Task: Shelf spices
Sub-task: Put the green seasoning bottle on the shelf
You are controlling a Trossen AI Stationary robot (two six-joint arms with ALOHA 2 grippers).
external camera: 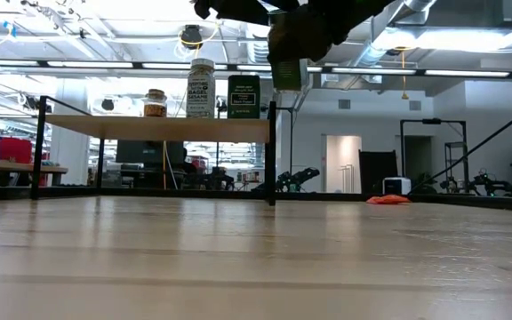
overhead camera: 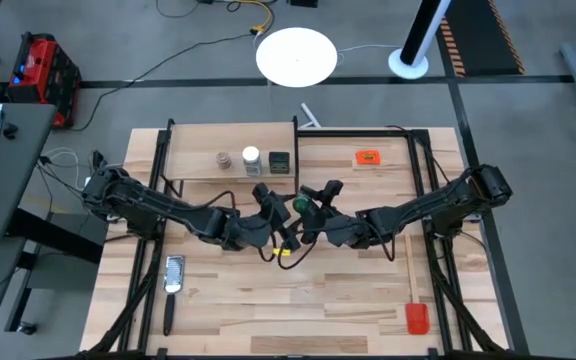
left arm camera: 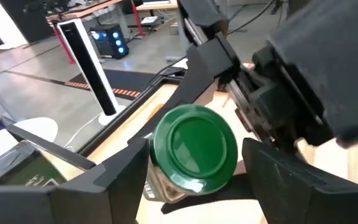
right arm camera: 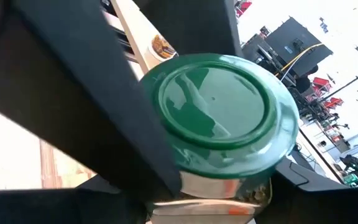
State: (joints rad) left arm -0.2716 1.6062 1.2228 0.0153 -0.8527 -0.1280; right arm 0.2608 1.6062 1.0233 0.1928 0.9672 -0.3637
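Green-lidded jar (overhead camera: pixel 301 203) aloft beside shelf (overhead camera: pixel 193 163), pinched in right gripper (overhead camera: pixel 309 201); left gripper (overhead camera: pixel 268 196) spread around it, contact unclear.

**Free Room and Obstacles Around the Shelf**

The shelf (overhead camera: pixel 193 160) carries three containers in a row toward its right end: a brownish jar (overhead camera: pixel 224 160), a white-lidded jar (overhead camera: pixel 251 158) and a black tin (overhead camera: pixel 278 161). The left half of the plank is bare. The black tin stands near the right frame post (external camera: pixel 272 151), leaving little room there.

Both grippers meet just in front of the shelf's right end: the left gripper (overhead camera: pixel 276 199) and the right gripper (overhead camera: pixel 306 205) crowd a green-lidded jar (overhead camera: pixel 300 203) between them.

The front tabletop (overhead camera: pixel 298 300) is open between a grater (overhead camera: pixel 174 273) and a red spatula (overhead camera: pixel 415 312). An orange tag (overhead camera: pixel 368 157) lies right of the shelf.
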